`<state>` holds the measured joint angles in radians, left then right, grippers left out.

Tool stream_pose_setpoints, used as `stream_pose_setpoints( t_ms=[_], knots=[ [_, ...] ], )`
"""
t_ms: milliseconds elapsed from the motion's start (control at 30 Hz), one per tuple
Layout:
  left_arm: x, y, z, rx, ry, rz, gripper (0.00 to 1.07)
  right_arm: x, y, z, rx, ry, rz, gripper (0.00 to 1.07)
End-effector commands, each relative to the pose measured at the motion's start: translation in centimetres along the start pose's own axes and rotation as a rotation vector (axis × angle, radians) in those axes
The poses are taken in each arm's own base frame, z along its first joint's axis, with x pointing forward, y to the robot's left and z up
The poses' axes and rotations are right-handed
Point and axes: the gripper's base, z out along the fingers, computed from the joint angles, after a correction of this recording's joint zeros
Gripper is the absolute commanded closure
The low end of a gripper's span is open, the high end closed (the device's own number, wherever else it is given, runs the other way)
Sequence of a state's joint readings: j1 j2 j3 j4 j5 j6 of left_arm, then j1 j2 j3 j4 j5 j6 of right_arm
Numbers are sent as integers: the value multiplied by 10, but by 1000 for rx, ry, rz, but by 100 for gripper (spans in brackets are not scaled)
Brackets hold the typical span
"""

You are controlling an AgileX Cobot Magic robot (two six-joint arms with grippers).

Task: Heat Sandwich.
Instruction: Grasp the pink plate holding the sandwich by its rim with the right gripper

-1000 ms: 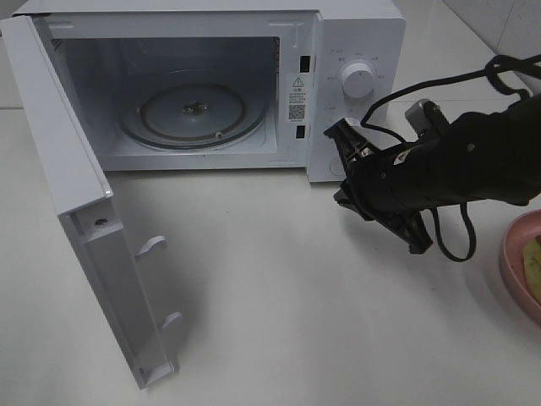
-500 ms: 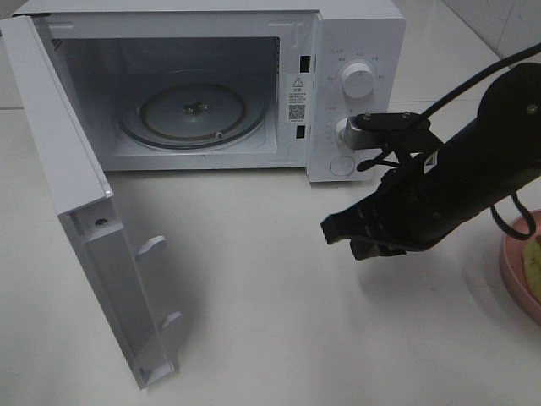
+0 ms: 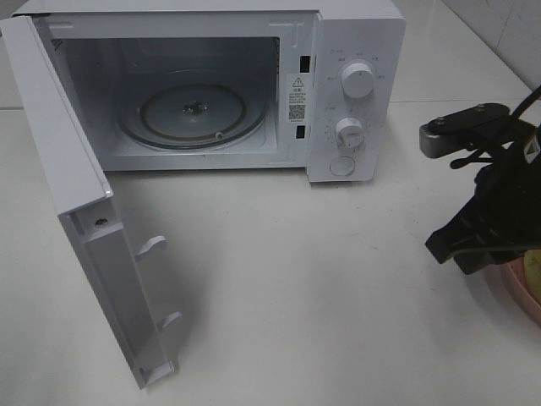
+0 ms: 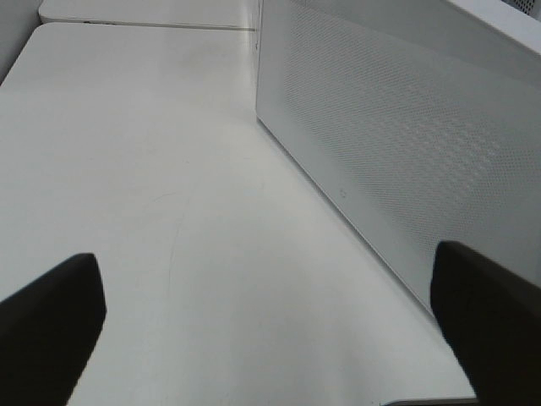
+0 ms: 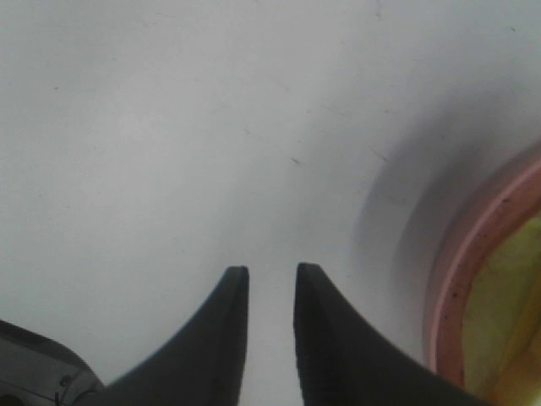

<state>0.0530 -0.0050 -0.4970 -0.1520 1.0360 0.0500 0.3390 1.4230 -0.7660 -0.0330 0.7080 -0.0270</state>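
left pincer [image 4: 266,258] has its two dark fingers [image 4: 51,326] spread as wide as its wrist view allows, with nothing between them but bare white table [image 3: 296,288]; just beside it stands a white perforated panel [image 4: 389,152], perhaps the microwave's side wall, though the view is too close to be sure. on the left of the high view the microwave door [image 3: 76,211] hangs fully open, inner face and two latch hooks showing. behind it the white microwave [image 3: 355,25] shows a lit cavity with the round glass turntable [image 3: 193,110] lying bare. right of the cavity sit two dials [image 3: 358,80] one above the other, and a round button [image 3: 341,166] below them. further right, the right pincer [image 5: 270,269] points down at the table, its black tips parted by a slim gap and gripping nothing. just beside it, at the right edge, is the rim of a round pink plate [image 5: 456,288]. the sandwich [image 5: 507,321] lies on that plate, mostly cut off by the frame: only a yellow-green patch shows, blurred in the wrist view.
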Motion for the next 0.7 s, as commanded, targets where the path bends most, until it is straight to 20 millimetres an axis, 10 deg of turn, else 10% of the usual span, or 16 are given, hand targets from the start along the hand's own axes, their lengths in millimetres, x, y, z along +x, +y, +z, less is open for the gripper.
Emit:
stream_pose_setpoints(
  t_ms=[33, 300, 700],
  knots=[
    [2, -1, -2, 4, -34, -7, 3, 1, -11, -7, 20, -12, 70, 69],
    [2, -1, -2, 4, -34, -7, 3, 3, -23, -8, 55, -7, 89, 3],
    [2, -1, -2, 4, -34, -7, 3, 6, -39, 3, 78, 51, 212, 7]
  ],
)
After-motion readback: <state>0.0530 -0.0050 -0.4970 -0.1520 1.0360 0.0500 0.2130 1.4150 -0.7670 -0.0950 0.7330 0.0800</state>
